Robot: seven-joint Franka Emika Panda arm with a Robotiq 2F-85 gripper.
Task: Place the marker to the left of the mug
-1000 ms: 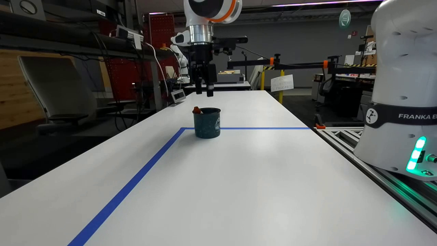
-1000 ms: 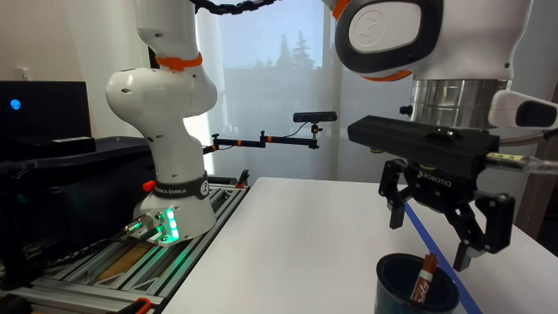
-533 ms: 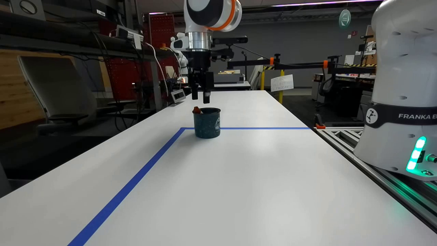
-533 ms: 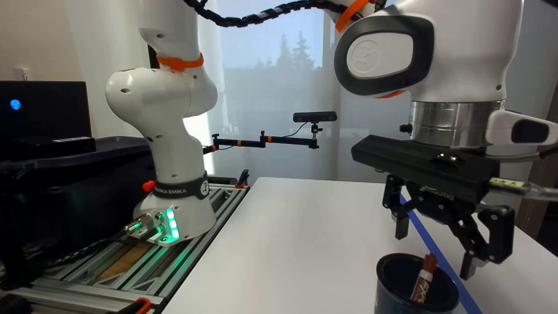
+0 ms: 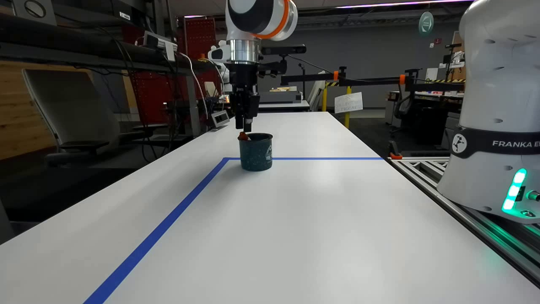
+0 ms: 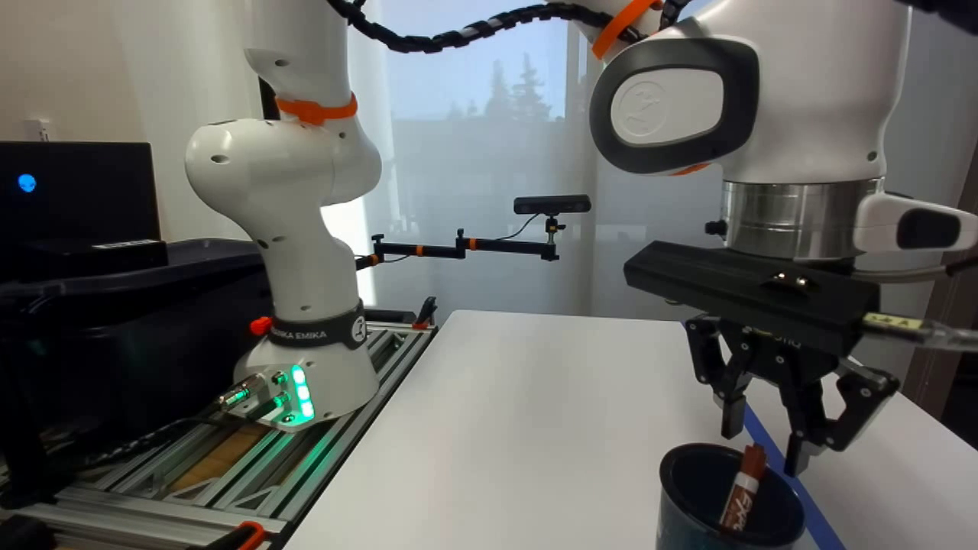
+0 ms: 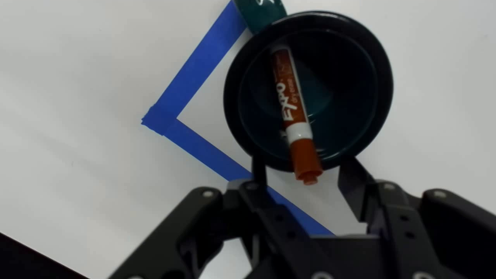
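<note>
Marker (image 7: pixel 290 97) is inside the mug (image 7: pixel 348 135), leaning: lower end down in it, orange-red cap (image 7: pixel 306 157) up at the rim (image 7: pixel 384 73) and poking out past it. EXPO lettering (image 7: pixel 286 101) and white band (image 7: pixel 299 132) clear in the wrist view. Gripper (image 6: pixel 764 440) hangs near the rim at the cap side, fingers (image 6: pixel 733 418) spread, gap wider than the marker; wrist view has one tip on each side of the cap. In an exterior view the tips show just above the cap; can't tell exact depth. Mug is upright on the white table (image 5: pixel 295 236), on the inside of a corner laid in blue tape (image 7: pixel 193 69). Teal handle (image 7: pixel 261 17) points roughly opposite the cap and overlaps a strip as seen from the wrist. Pale print (image 5: pixel 268 153) on the mug's side, partly turned out of sight. Arm base (image 5: pixel 489 173) sits well apart from the mug, on a metal frame (image 6: pixel 164 509) along the table edge, status light (image 5: pixel 514 189) green. Further back, camera (image 6: pixel 552 205) on a jointed black mount (image 6: pixel 439 250), in front of a shaded window (image 6: pixel 474 176). Grey chair (image 5: pixel 76 109) off the opposite long side.
</note>
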